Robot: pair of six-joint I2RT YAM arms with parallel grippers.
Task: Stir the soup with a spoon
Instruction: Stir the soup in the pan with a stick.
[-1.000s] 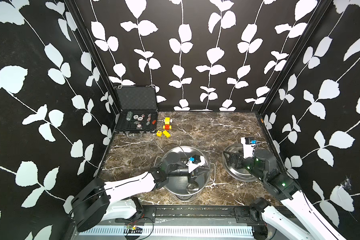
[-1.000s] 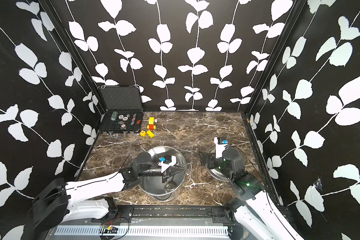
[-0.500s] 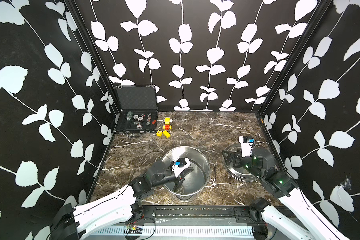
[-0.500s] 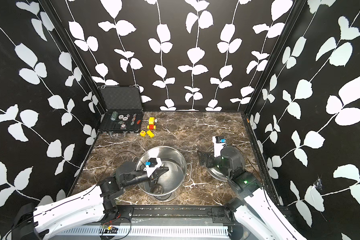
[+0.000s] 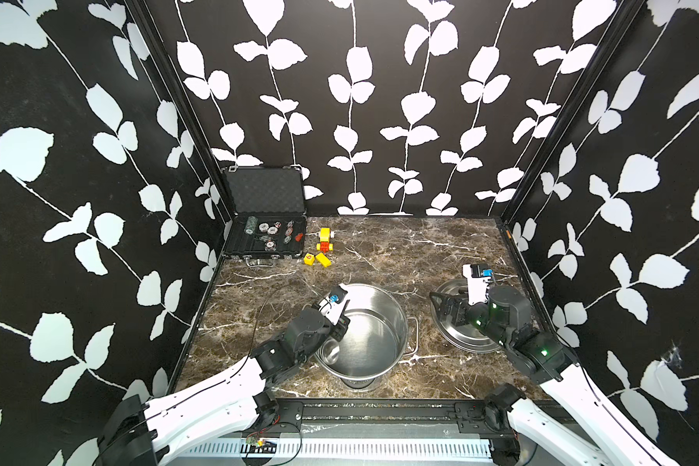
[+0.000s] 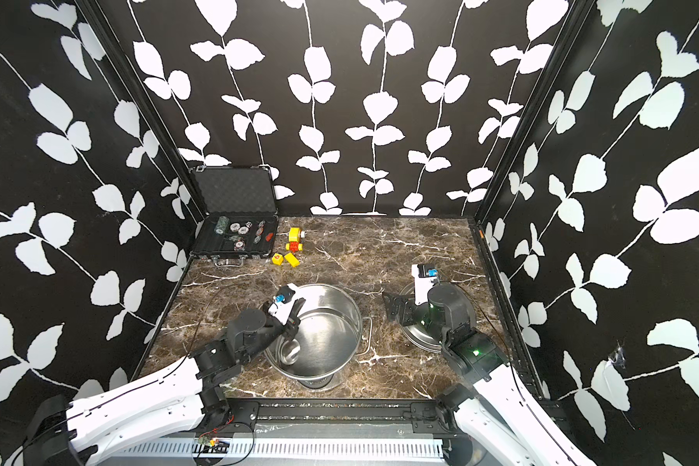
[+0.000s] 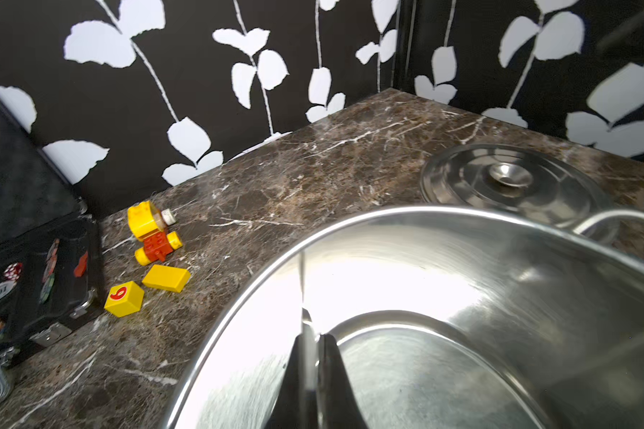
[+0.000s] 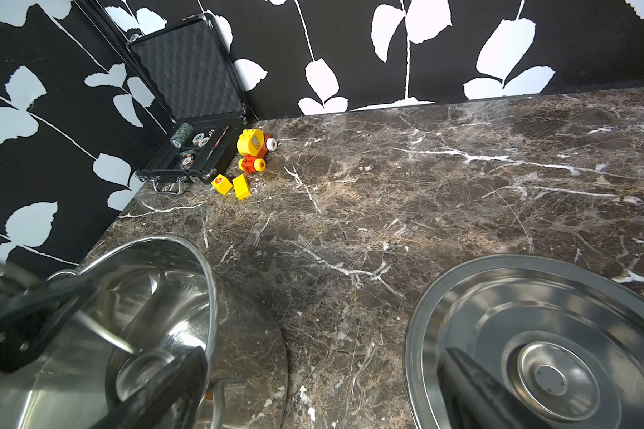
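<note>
Left end effector [image 7: 315,338] clamps spoon [image 7: 301,282] in pot [image 5: 394,322]; right end effector [image 6: 401,312] spread.

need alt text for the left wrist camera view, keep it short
Two dark fingers pinch the thin handle of a steel spoon over the shiny bare inside of a large steel pot. Beyond it a round lid lies on the brown marble table, with yellow and red toy blocks and a black case by the wall.

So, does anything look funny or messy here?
Yes. The pot looks empty: it's just bare shiny steel with no soup to see, yet the left gripper holds the spoon inside it. Nothing looks spilled.
</note>
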